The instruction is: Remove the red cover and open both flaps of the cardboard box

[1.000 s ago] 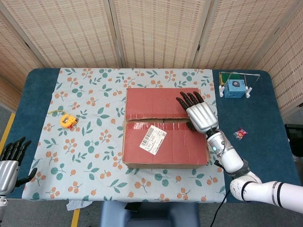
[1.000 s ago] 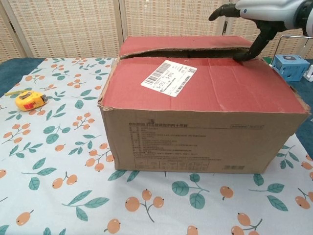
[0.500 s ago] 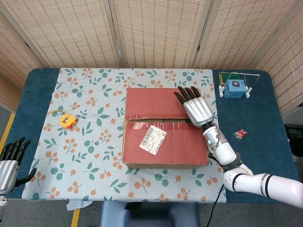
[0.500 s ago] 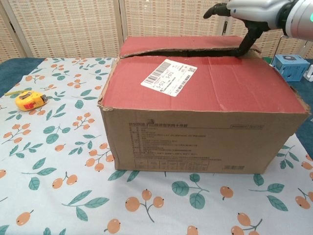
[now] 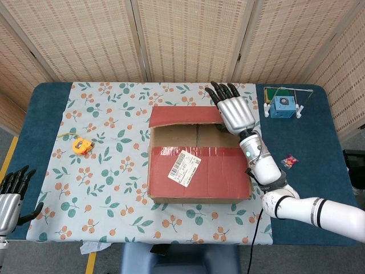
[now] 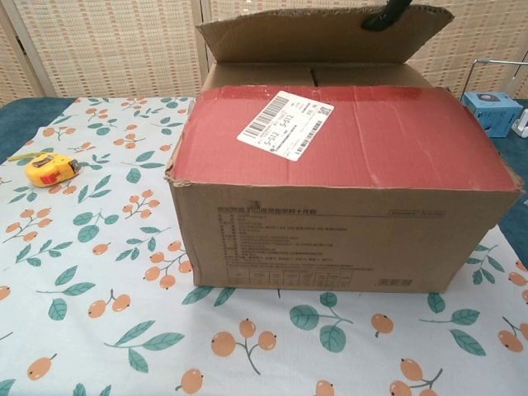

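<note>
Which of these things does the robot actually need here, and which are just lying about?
Needed: cardboard box; its raised far flap, held up by the right hand; its near flap, lying flat.

Lying about: yellow tape measure; small blue box; small wrapped sweet; idle left hand.

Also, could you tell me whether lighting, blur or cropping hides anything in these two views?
Head view: even light, sharp, soft shadow inside the box; left hand cut by the frame edge. Chest view: sharp, label readable; raised flap just fits in at top, right hand nearly all out of frame.
</note>
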Robot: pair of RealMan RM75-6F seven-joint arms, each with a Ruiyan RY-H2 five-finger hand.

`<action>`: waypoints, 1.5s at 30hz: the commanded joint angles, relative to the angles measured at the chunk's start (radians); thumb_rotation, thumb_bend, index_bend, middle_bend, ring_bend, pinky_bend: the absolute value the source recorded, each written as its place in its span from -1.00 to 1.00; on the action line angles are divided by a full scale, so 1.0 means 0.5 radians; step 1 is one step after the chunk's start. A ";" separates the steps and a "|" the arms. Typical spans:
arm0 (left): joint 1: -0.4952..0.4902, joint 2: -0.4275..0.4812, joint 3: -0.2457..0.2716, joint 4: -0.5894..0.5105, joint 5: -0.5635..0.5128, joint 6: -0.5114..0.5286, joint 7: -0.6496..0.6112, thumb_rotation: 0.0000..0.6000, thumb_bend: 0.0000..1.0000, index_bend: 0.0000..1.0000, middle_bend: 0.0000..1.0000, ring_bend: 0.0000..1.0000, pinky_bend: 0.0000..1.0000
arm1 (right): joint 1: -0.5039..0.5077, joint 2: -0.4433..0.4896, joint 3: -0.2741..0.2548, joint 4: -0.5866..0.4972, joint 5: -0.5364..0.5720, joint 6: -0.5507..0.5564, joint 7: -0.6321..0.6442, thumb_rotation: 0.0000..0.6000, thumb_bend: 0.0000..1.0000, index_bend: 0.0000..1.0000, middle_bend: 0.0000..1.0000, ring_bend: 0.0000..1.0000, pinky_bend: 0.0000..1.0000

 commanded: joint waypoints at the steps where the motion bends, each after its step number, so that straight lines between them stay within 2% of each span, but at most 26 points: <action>1: -0.002 0.000 -0.003 0.005 -0.007 -0.008 -0.008 1.00 -0.24 -1.00 -1.00 -1.00 -1.00 | 0.093 0.015 0.039 0.041 0.146 0.005 -0.084 1.00 -0.22 -1.00 -1.00 -1.00 -1.00; 6: -0.005 0.006 -0.008 0.014 -0.030 -0.028 -0.027 1.00 -0.24 -1.00 -1.00 -1.00 -1.00 | 0.216 -0.017 0.070 0.212 0.355 -0.064 -0.118 1.00 -0.22 -1.00 -1.00 -1.00 -1.00; 13: -0.005 0.001 -0.026 0.022 -0.105 -0.069 -0.015 1.00 -0.24 -1.00 -1.00 -1.00 -1.00 | 0.342 -0.076 0.083 0.433 0.448 -0.167 -0.080 1.00 -0.22 -1.00 -1.00 -1.00 -1.00; 17: -0.017 -0.005 -0.031 0.035 -0.127 -0.102 -0.017 1.00 -0.24 -1.00 -1.00 -1.00 -1.00 | 0.425 -0.146 0.075 0.689 0.533 -0.257 -0.068 1.00 -0.22 -1.00 -1.00 -1.00 -1.00; 24: -0.038 -0.014 -0.046 0.062 -0.176 -0.164 -0.040 1.00 -0.24 -1.00 -1.00 -1.00 -1.00 | 0.505 -0.269 0.068 1.129 0.559 -0.429 0.038 1.00 -0.22 -1.00 -1.00 -1.00 -1.00; 28: -0.052 -0.019 -0.056 0.077 -0.211 -0.205 -0.041 1.00 -0.24 -1.00 -1.00 -1.00 -1.00 | 0.517 -0.308 0.058 1.287 0.538 -0.518 0.112 1.00 -0.22 -1.00 -1.00 -1.00 -1.00; 31: -0.061 -0.023 -0.060 0.081 -0.221 -0.220 -0.030 1.00 -0.24 -1.00 -1.00 -1.00 -1.00 | 0.501 -0.316 0.041 1.330 0.476 -0.540 0.171 1.00 -0.22 -1.00 -1.00 -1.00 -1.00; 34: -0.066 -0.023 -0.058 0.075 -0.217 -0.224 -0.021 1.00 -0.24 -1.00 -1.00 -1.00 -1.00 | 0.471 -0.298 0.029 1.311 0.426 -0.538 0.220 1.00 -0.22 -1.00 -1.00 -1.00 -1.00; 37: -0.069 -0.024 -0.054 0.070 -0.208 -0.225 -0.006 1.00 -0.24 -1.00 -1.00 -1.00 -1.00 | 0.411 -0.224 0.025 1.172 0.388 -0.533 0.287 1.00 -0.22 -1.00 -1.00 -1.00 -1.00; 43: -0.063 -0.024 -0.048 0.058 -0.211 -0.218 0.032 1.00 -0.24 -1.00 -1.00 -1.00 -1.00 | 0.123 0.192 0.030 0.409 0.265 -0.571 0.560 1.00 -0.22 -1.00 -1.00 -1.00 -1.00; 45: -0.062 -0.025 -0.046 0.055 -0.215 -0.219 0.052 1.00 -0.24 -1.00 -1.00 -1.00 -1.00 | 0.030 0.308 0.026 0.218 0.212 -0.588 0.652 1.00 -0.22 -1.00 -1.00 -1.00 -1.00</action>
